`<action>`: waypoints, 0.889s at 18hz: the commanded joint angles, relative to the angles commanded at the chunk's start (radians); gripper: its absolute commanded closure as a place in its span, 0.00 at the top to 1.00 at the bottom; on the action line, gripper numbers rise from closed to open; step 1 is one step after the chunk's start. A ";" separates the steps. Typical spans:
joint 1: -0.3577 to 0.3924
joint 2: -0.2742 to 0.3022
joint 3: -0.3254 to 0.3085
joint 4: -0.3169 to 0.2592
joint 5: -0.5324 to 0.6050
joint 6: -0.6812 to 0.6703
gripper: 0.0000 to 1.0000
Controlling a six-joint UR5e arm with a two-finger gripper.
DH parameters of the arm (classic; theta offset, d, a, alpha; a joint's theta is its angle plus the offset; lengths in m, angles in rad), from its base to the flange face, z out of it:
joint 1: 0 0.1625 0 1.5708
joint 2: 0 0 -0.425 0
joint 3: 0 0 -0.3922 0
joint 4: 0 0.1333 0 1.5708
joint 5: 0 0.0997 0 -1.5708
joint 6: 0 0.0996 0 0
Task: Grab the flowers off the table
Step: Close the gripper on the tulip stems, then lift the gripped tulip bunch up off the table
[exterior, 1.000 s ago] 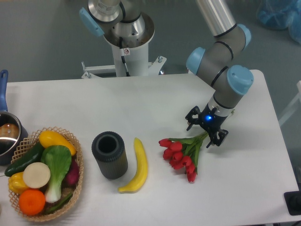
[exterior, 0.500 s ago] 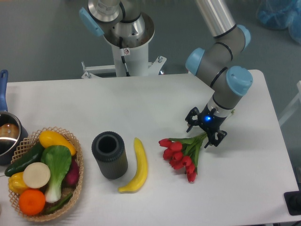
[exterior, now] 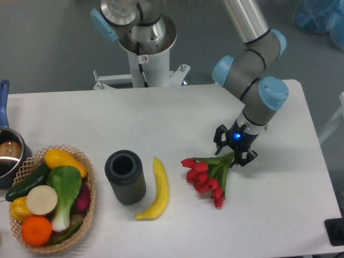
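white table (exterior: pixel 161 115) holds flowers (exterior: pixel 207 174); grey floor behind.

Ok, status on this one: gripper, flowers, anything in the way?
Gripper down at the stem end, fingers astride it, closure unclear. Flowers lying on the table, not lifted. Banana well left, nothing blocking.

UR5e arm (exterior: pixel 252 64): silver-grey tube links, light blue caps on the joints. White column base (exterior: pixel 145 59) with black cable and small red-marked label. Black two-finger gripper (exterior: pixel 234 148), blue LED lit on its body.
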 joint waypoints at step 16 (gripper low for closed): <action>0.008 0.009 0.002 -0.009 -0.003 -0.003 0.29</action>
